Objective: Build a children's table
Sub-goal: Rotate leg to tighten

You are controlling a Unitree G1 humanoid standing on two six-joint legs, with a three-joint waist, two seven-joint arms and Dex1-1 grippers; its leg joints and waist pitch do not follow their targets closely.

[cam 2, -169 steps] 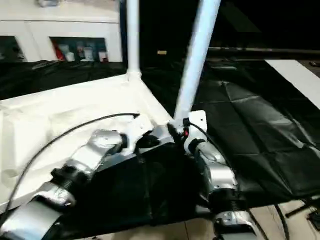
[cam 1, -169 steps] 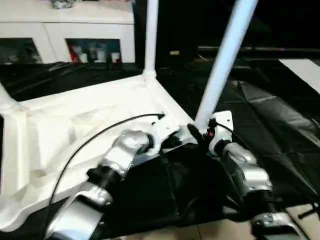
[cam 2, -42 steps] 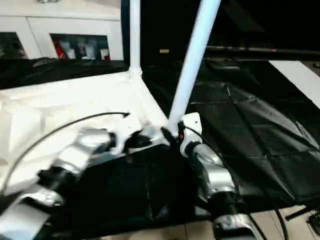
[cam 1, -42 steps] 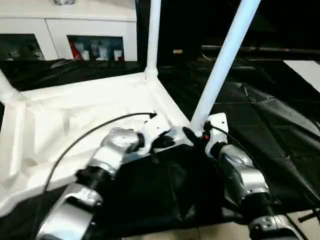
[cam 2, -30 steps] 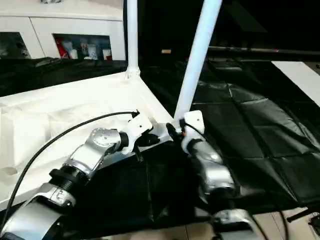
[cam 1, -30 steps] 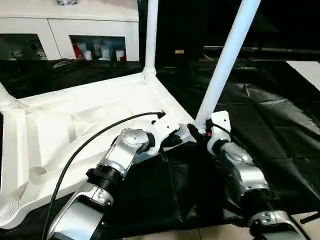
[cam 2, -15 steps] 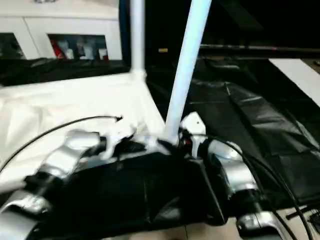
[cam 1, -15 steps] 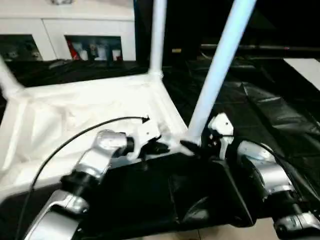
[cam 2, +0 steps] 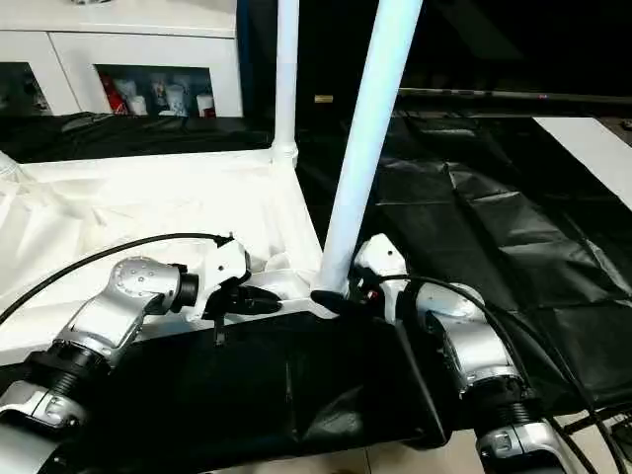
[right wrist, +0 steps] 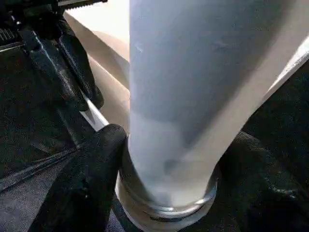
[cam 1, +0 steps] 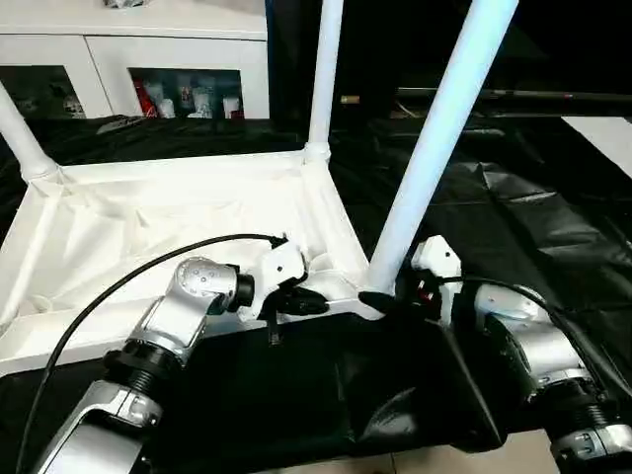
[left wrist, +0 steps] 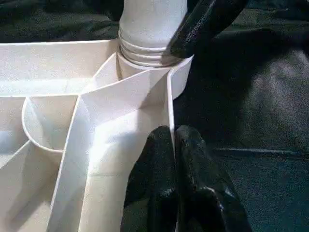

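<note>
Lying upside down on the black-draped work table point(cam 1: 553, 227), the children's table point(cam 1: 148, 222) shows its ribbed underside in the left eye view, with three legs standing up from its corner sockets; the nearest leg point(cam 1: 434, 138) rises at a slight tilt from the near right corner. A white cabinet point(cam 1: 138, 59) with glass doors stands behind. In the right eye view, the left gripper point(cam 2: 259, 301) meets the tabletop's near rim beside that corner, while the right gripper point(cam 2: 346, 296) sits at the leg's base. From the left wrist, its two black fingers point(left wrist: 159, 174) are pinched together on the thin rim wall. From the right wrist, both fingers point(right wrist: 91, 164) press either side of the leg's base, clamping it.
</note>
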